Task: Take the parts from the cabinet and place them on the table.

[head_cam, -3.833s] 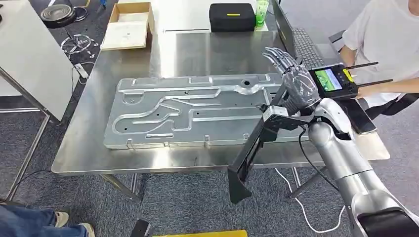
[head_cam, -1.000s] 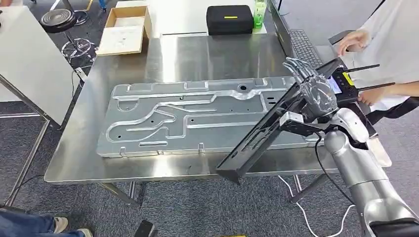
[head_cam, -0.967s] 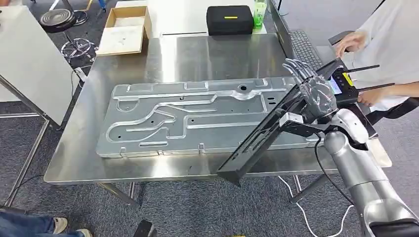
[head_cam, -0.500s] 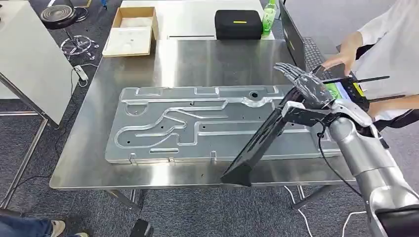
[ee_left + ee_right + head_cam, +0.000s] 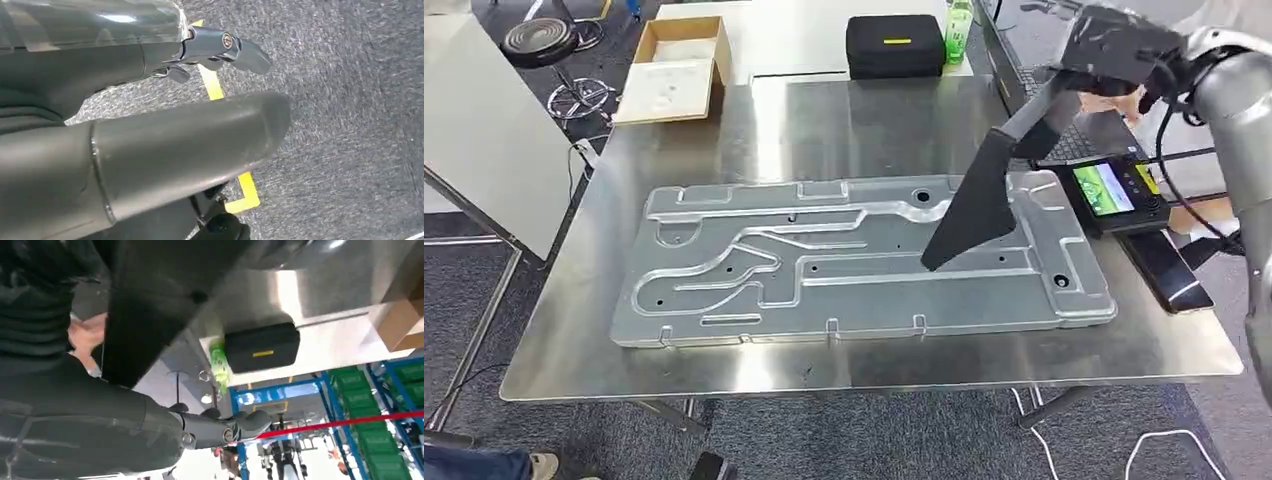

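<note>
Right hand (image 5: 1114, 45) high over the far right of the table (image 5: 844, 110), fingers open and holding nothing, a long black bracket fixed to the wrist. Bracket slanting down and to the left, its broad lower end hanging above the right half of the grey plate (image 5: 824, 255); whether that tip touches the plate or hangs just clear cannot be told. In the right wrist view, bracket (image 5: 160, 295) dark and close against the hand (image 5: 75, 410), fingers partly hidden behind it. Left hand (image 5: 150, 150) hanging low over carpet and yellow tape (image 5: 212, 87), fingers apart, holding nothing.

Judged stage: nothing being carried, right hand moving empty above the table.

Risks from here:
- Bracket fixed at one end only, so a long lever; likely to swing or twist in the grasp on lowering, and to slip if the fingers loosen early.
- Lower end likely to hit the ribbed plate first if the hand lowers; could catch on a rib, skid, or scrape the metal.
- Controller (image 5: 1114, 190) and dark tablet (image 5: 1169, 270) just beside the plate's right end; the bracket swinging to the right could knock either one.
- Person's hand (image 5: 1139, 95) near the robot's wrist, by the keyboard (image 5: 1079, 135); a swing that way could strike it.
- Black case (image 5: 894, 45) and green bottle (image 5: 957, 25) at the far edge, well apart from the bracket and unlikely to be hit.
</note>
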{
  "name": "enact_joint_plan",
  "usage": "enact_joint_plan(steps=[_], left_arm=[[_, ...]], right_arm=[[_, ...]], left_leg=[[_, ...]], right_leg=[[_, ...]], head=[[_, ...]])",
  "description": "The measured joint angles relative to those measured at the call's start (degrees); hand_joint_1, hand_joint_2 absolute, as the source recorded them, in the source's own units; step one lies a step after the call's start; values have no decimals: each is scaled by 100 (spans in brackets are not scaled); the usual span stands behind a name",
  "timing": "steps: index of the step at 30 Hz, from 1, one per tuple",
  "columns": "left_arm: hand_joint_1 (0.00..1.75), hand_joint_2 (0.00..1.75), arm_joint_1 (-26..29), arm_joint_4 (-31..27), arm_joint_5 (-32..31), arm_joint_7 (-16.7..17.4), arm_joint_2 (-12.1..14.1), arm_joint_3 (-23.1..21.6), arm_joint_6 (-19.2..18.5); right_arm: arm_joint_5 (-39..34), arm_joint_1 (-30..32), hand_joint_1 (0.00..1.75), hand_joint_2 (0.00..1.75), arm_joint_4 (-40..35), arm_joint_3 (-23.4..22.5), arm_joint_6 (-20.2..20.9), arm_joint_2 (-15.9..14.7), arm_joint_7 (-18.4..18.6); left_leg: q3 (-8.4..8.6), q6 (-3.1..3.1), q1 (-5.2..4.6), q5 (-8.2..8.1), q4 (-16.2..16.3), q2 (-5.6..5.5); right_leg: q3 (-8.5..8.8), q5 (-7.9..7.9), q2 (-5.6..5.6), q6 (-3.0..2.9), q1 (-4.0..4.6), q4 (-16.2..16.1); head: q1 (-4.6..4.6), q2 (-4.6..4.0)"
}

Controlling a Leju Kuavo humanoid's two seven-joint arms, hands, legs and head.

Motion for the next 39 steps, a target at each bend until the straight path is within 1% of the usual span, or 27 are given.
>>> enact_joint_plan(steps=[2, 3, 4, 7, 8, 9, 10, 12, 13, 14, 15, 17, 18, 19, 20, 22, 24, 27, 28, 29, 30, 31, 33, 34, 37, 38, 39], left_arm=[[0, 0, 1, 0, 2, -6, 4, 0, 0], [0, 0, 2, 0, 7, -4, 15, 4, 0], [0, 0, -5, 0, 11, -9, 18, 7, 0], [0, 0, 23, 0, 24, -11, 20, 11, -2], [0, 0, 28, 0, 26, -15, 20, 11, -2], [0, 0, 17, 0, 26, -24, 20, 13, -2], [0, 0, 7, 0, 33, -26, 20, 13, 0], [0, 0, -5, 0, 33, -28, 15, 13, -4], [0, 0, -5, 0, 33, -26, 15, 13, -7], [0, 0, -6, 0, 33, -26, 13, 13, -7], [0, 0, -1, 0, 33, -26, 11, 13, -7], [0, 0, 5, 0, 33, -26, 4, 13, -7], [0, 0, 3, 0, 35, -26, 6, 13, -7], [0, 0, -32, 2, 39, -26, 7, 13, 0], [0, 0, -25, 0, 44, -22, 5, 13, 0], [0, 0, -26, 2, 39, 4, 4, 15, 6], [0, 0, -30, 2, 33, 15, 0, 15, 22], [0, 0, -39, 2, 24, 24, -7, 15, 28], [0, 0, -38, 2, 22, 33, -11, 15, 48], [0, 0, -36, 2, 22, 48, -24, 15, 79], [0, 0, -41, 2, 24, 59, -30, 15, 123], [0, 0, -50, 0, 24, 59, -42, 15, 138], [0, 0, -62, 0, 17, 66, -55, 15, 173], [0, 0, -75, 2, 15, 79, -55, 15, 175], [0, 0, -72, 2, 0, 85, -70, 15, 168], [0, 0, -72, 2, 0, 87, -72, 13, 166], [0, 0, -72, 0, 0, 87, -92, 13, 164]], right_arm=[[-143, -208, 0, 0, 44, 126, -26, -15, 65], [-233, -317, 0, 0, 76, 203, -35, -28, 94], [-330, -454, 0, 0, 114, 282, -6, -59, 133], [-794, -806, 0, 0, 205, 640, 369, -112, 354], [-903, -919, 0, 0, 225, 724, 424, -138, 400], [-1025, -1037, 0, 0, 245, 813, 455, -171, 426], [-1124, -1151, 0, 0, 269, 907, 446, -177, 435], [-1261, -1197, 0, 0, 299, 1046, 385, -236, 435], [-1289, -1189, 0, 0, 319, 1093, 376, -254, 433], [-1313, -1189, 0, 0, 345, 1145, 365, -269, 446], [-1346, -1191, 0, 0, 365, 1178, 352, -282, 444], [-1455, -1215, 0, 0, 376, 1250, 259, -304, 396], [-1499, -1215, 0, 0, 382, 1293, 129, -325, 342], [-1508, -1242, 0, 0, 385, 1361, -8, -339, 285], [-1487, -1205, 0, 0, 380, 1405, -260, -345, 197], [-1375, -1109, 0, 0, 376, 1471, -844, -354, 37], [-1322, -1049, 0, 0, 350, 1519, -1167, -354, -26], [-1313, -912, 0, 0, 345, 1563, -1466, -350, 20], [-1122, -800, 0, 0, 345, 1563, -1993, -334, 252], [-739, -693, 0, 0, 350, 1563, -2619, -290, 598], [-6, -621, 0, 0, 385, 1582, -3305, -218, 993], [652, -614, 0, 0, 457, 1670, -3695, -177, 1139], [1553, -600, 0, 0, 553, 1838, -4267, -140, 983], [1583, -585, 0, 0, 568, 1864, -4354, -133, 841], [1462, -274, 0, 0, 470, 1847, -4140, -105, 163], [1491, -163, 0, 0, 395, 1831, -4133, -107, 85], [1511, -61, 0, 0, 341, 1801, -4131, -107, 63]], left_leg=[[378, 109, -41, 676, -995, -3], [452, 167, -58, 667, -1180, -2], [455, 177, -86, 615, -1332, -1], [518, 206, -99, 693, -1426, 2], [569, 207, -20, 762, -1537, 38], [584, 218, -39, 782, -1574, 37], [580, 263, -39, 785, -1573, 50], [591, 271, -29, 773, -1566, 50], [593, 267, -16, 767, -1556, 50], [593, 255, -4, 754, -1540, 49], [593, 232, 10, 735, -1510, 46], [587, 162, 49, 650, -1400, 44], [568, 112, 52, 600, -1347, 41], [520, 73, -4, 561, -1229, 38], [523, 66, 11, 570, -1278, 32], [531, 34, 17, 584, -1284, 34], [466, -23, 28, 426, -1124, 32], [-86, -75, 40, -137, 78, 35], [-272, -67, 40, -210, 429, 35], [-319, -48, 39, -149, 489, 34], [-250, -16, 32, 29, 282, 32], [-85, 32, 15, 275, -122, 30], [365, 170, -45, 695, -1153, 24], [432, 210, -62, 629, -1214, 25], [467, 209, -84, 665, -1313, 21], [505, 226, -51, 718, -1408, 30], [572, 214, -4, 785, -1524, 50]], right_leg=[[77, -36, 0, 6, 32, -3], [95, -41, -4, 12, 22, -24], [85, -27, -4, 36, 16, -34], [72, -6, 4, 135, 6, -65], [46, -63, 6, 156, -7, -23], [-9, -159, 1, 186, 1, 100], [-165, -372, 5, 206, -7, 434], [-587, -753, 4, 262, -20, 1341], [-744, -784, 3, 290, -43, 1621], [-760, -676, -1, 319, -73, 1595], [-649, -466, -5, 344, -105, 1325], [-159, 46, -23, 409, -163, 351], [-43, -78, -14, 424, -152, 120], [-33, -24, 10, 350, -128, 54], [-48, -39, 24, 289, -118, 102], [-66, -30, 32, 225, -100, 108], [-46, -20, 24, 155, -137, 86], [-49, -22, 31, 116, -123, 86], [-43, -25, 33, 111, -105, 86], [-35, -26, 38, 110, -91, 87], [-29, -27, 44, 108, -73, 87], [-27, -28, 48, 106, -64, 88], [-11, -31, 46, 103, -61, 79], [-17, -27, 45, 122, -30, 71], [17, 30, 45, 214, -62, -23], [37, 51, 54, 257, -25, -61], [29, -9, 47, 263, -69, -30]], head=[[2, 0], [11, 0], [4, 0], [4, 0], [2, 0], [11, 0], [2, 0], [6, 0], [7, 0], [7, 0], [7, 0], [9, 0], [10, 0], [3, 0], [-7, 0], [-9, 0], [-9, 0], [-13, 0], [-13, 0], [-13, 0], [-13, 0], [-13, 0], [-9, 0], [-9, 0], [-11, 0], [-9, 0], [-9, 0]])
